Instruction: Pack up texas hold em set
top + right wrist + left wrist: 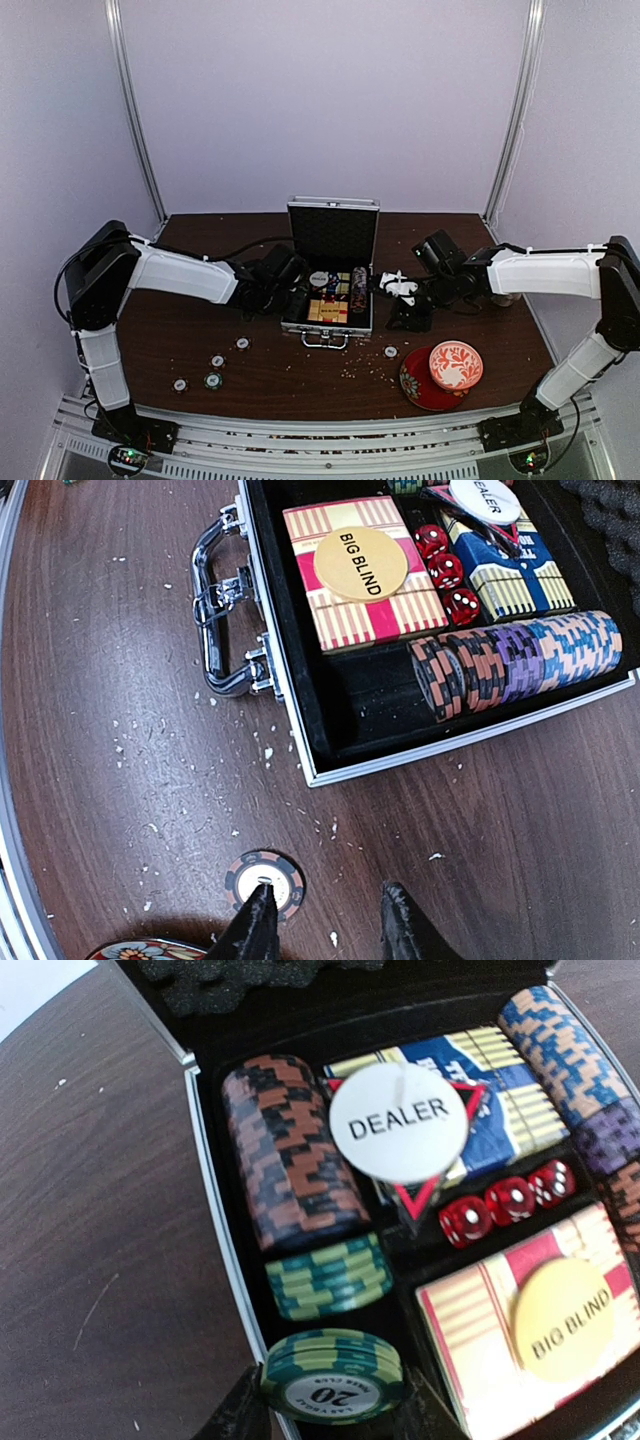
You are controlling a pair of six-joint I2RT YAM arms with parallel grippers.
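We pinch the slick, stiff green chip stack (333,1372) by its rims in our left tool (333,1410), our right tool (325,915) spread, seemingly beside a loose chip (266,878) on the bench (100,730).

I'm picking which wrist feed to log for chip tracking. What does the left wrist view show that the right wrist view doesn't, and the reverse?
Left wrist only: a green chip stack gripped between the left fingers. Right wrist only: the case handle and a loose chip on the table by the open right fingers. Both: the BIG BLIND button, three red dice and the DEALER button.
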